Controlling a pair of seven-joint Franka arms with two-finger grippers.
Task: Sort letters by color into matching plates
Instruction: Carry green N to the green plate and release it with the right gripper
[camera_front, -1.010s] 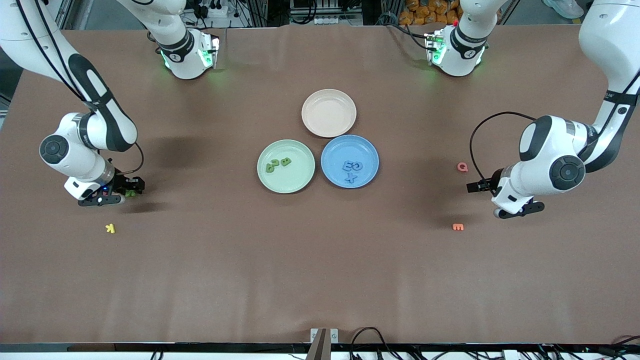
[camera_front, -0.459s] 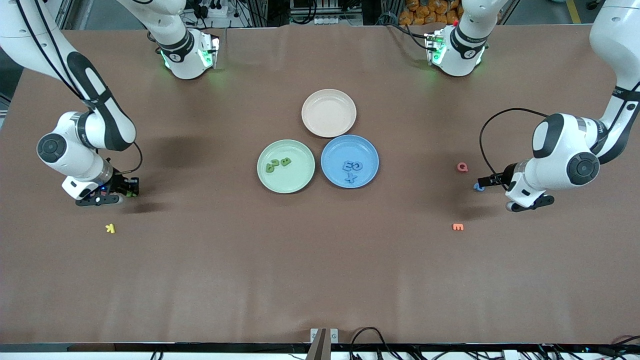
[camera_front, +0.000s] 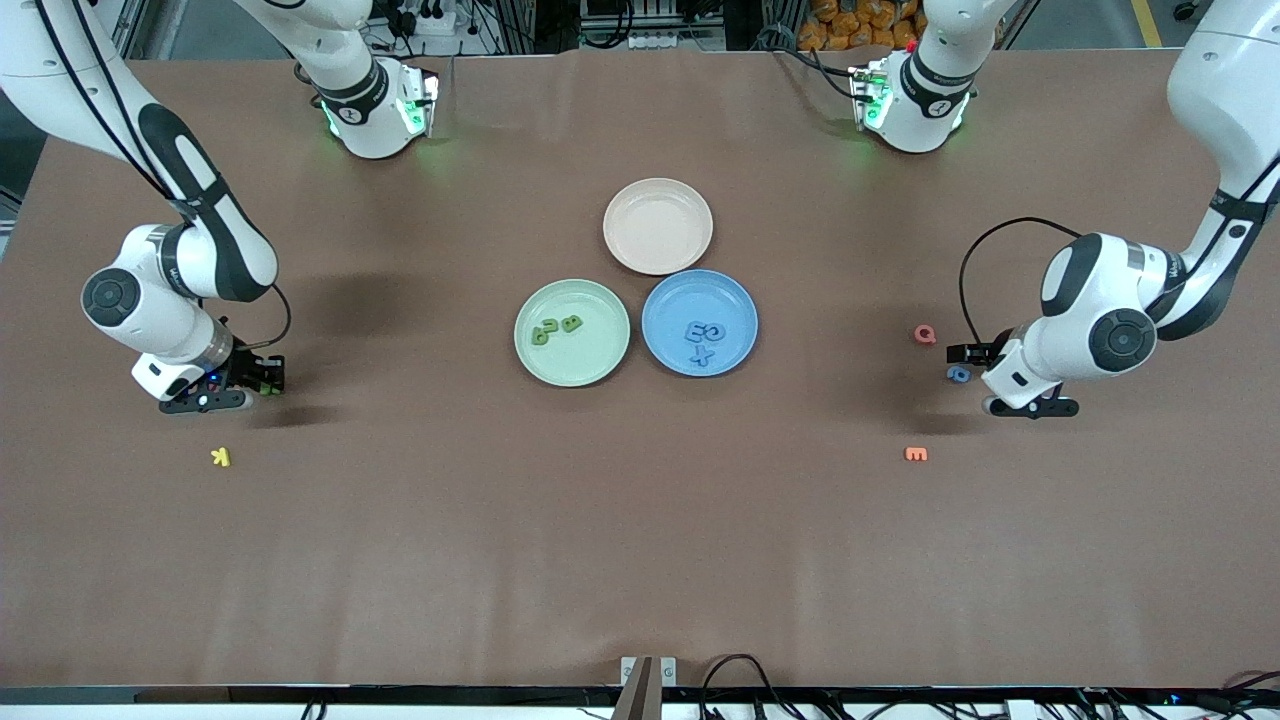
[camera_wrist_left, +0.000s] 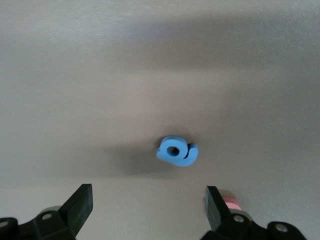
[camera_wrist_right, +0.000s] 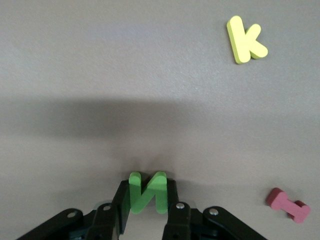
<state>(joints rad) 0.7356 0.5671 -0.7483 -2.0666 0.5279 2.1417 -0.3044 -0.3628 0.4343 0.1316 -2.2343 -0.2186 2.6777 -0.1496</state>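
Foam-like and chunky, the green letter (camera_wrist_right: 147, 192) is looking light and slightly soft, so a modest squeeze across its two flat outer sides should be enough (too much force would likely be pinching it out of shape). The right gripper (camera_wrist_right: 145, 210) is already gripping it that way, fingers pressed against both sides, low at the table surface toward the right arm's end of the table, with the yellow K (camera_front: 221, 457) lying nearer to the front camera and a small red letter (camera_wrist_right: 287, 205) lying near it. The right arm is bending down steeply with its wrist close to the table. The left gripper (camera_wrist_left: 148, 207) is hanging low with its fingers spread wide and holding nothing, and the blue letter (camera_wrist_left: 177, 152) is lying flat on the table just ahead of them, between a pink letter (camera_front: 925, 334) and an orange letter (camera_front: 916, 454). This blue piece should be taken across its narrower width. The green plate (camera_front: 600, 370) and the blue plate (camera_front: 665, 300) are sitting side by side, touching, at mid-table, each already carrying three letters.
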